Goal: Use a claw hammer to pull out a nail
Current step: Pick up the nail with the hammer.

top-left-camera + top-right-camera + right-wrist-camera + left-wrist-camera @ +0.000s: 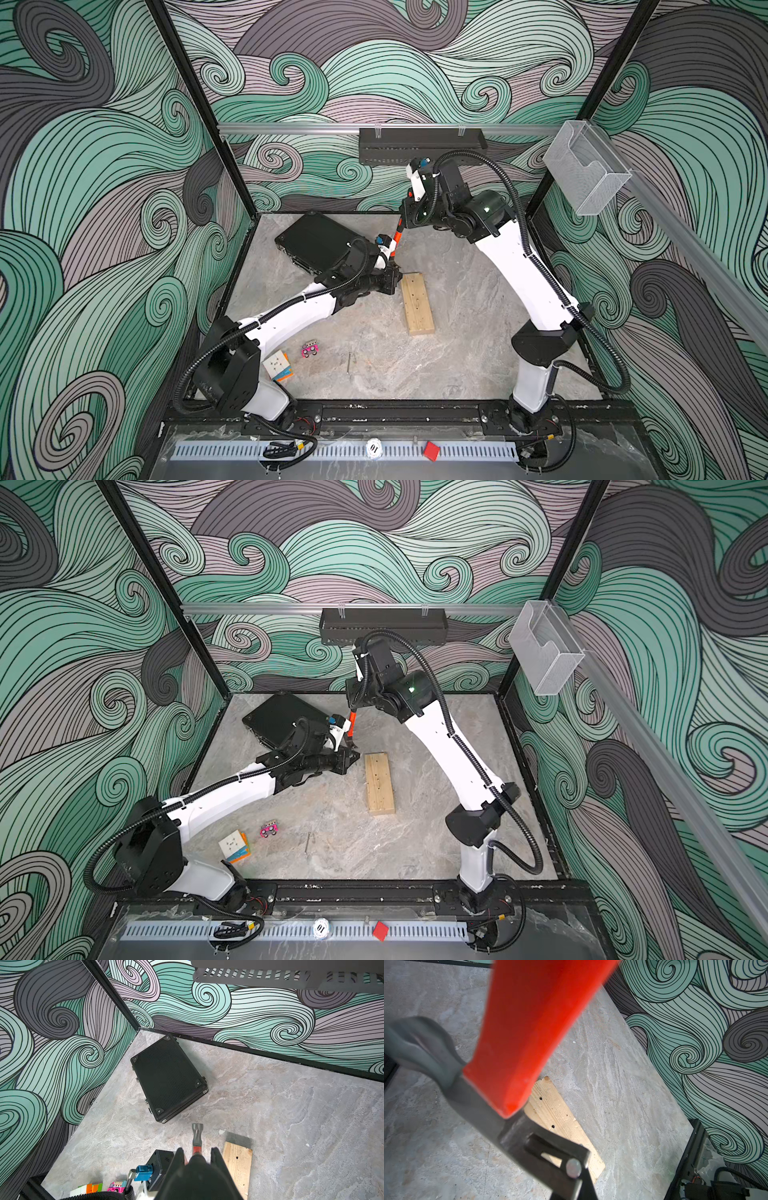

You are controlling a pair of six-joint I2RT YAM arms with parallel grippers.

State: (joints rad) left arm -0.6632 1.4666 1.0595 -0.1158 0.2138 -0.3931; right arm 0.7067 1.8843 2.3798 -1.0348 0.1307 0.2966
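- In both top views, a grey marbled tabletop (478, 353) lies inside swirl-patterned walls (374, 62). The claw hammer (397, 240) slants near the pale wooden block's (417, 303) far end.
- Left wrist: the orange neck is blurred and the steel claw cradles a nail head (573, 1167). The left gripper (577, 1185) is pressed together and mostly cut off.
- Right wrist: the right gripper (197, 1155) pinches the black handle.

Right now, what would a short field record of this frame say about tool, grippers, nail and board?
tool: claw hammer, grey steel head, orange neck, black handle
right gripper: shut on the hammer's handle
left gripper: shut beside the claw; hold unclear
nail: silver head sitting in the claw slot
board: pale wooden board, flat, empty holes showing
loose: thin nail-like pin on grey table
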